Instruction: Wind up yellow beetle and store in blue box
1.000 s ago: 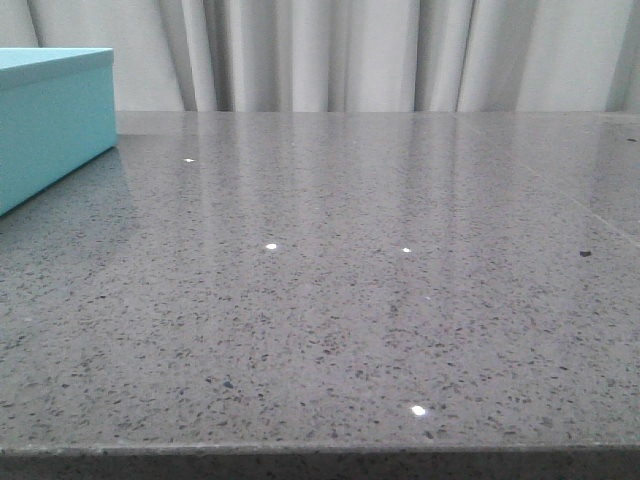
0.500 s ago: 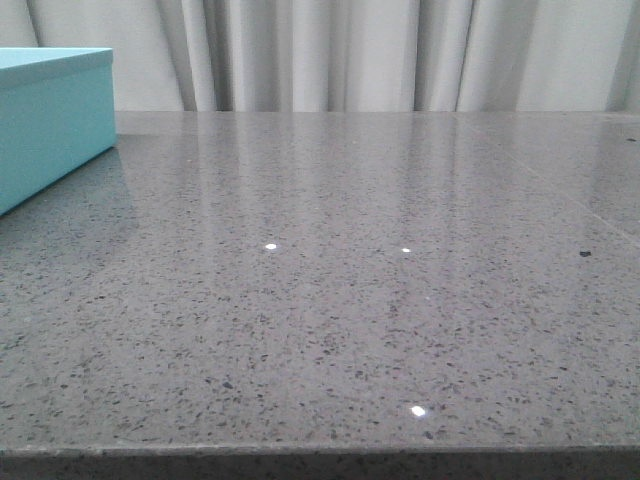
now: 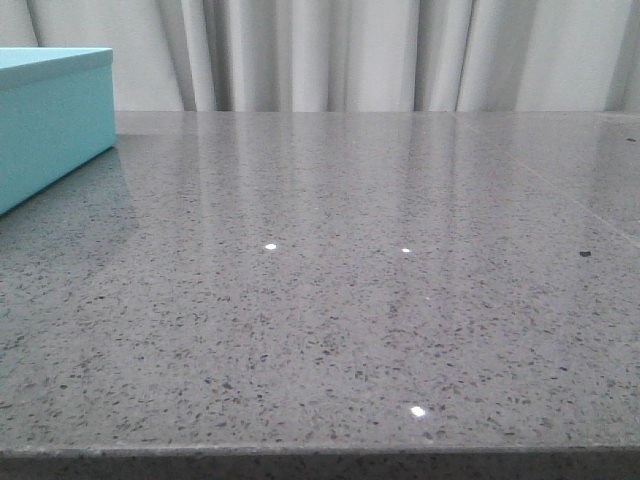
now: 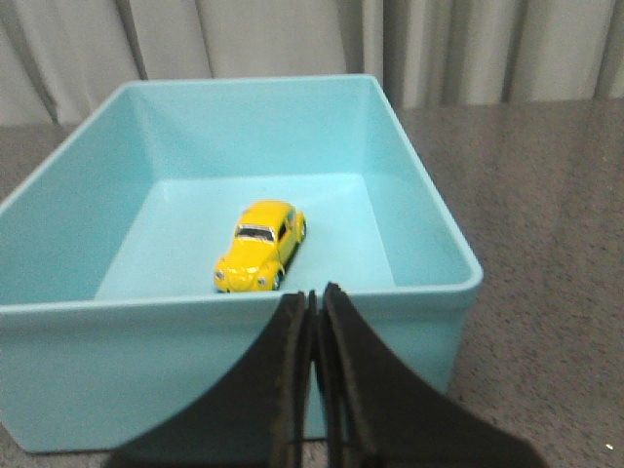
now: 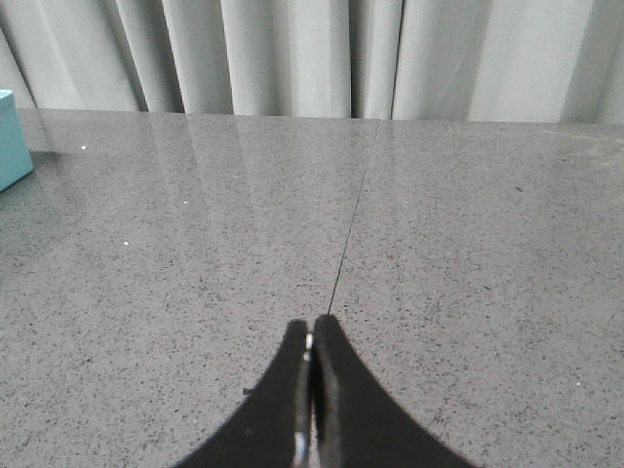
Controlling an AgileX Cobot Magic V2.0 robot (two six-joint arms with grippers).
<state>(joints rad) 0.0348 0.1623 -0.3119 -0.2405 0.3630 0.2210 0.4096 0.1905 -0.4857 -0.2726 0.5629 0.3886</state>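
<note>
Through the left wrist view we see our left tool (image 4: 314, 297) poised just outside the near wall of the blue box (image 4: 419, 244), its two dark fingers (image 4: 291, 331) pressed together with nothing between them. The fingers are matte black, broad at the base and curving up to narrow tips that meet in a thin seam. The tool is raised enough for us to look over the rim and down into the open box.

The yellow beetle (image 4: 260, 246) sits on the floor of the box, roughly central, on its wheels, nose pointing toward the near wall. Its body is glossy and rounded, with dark windows and small round headlights. The box is a plain rectangle of flat, matte turquoise, its top edge slightly paler.

Our right tool (image 5: 310, 336) hangs over the bare counter (image 5: 468, 253), well apart from the box, and its black fingers are likewise closed against each other, empty. A thin straight seam runs across the counter away from its tips.

The counter is polished grey speckled stone, reflecting the pale pleated curtain (image 3: 330, 55) behind it. In the front view only a corner of the box shows at the left edge, and neither arm appears
</note>
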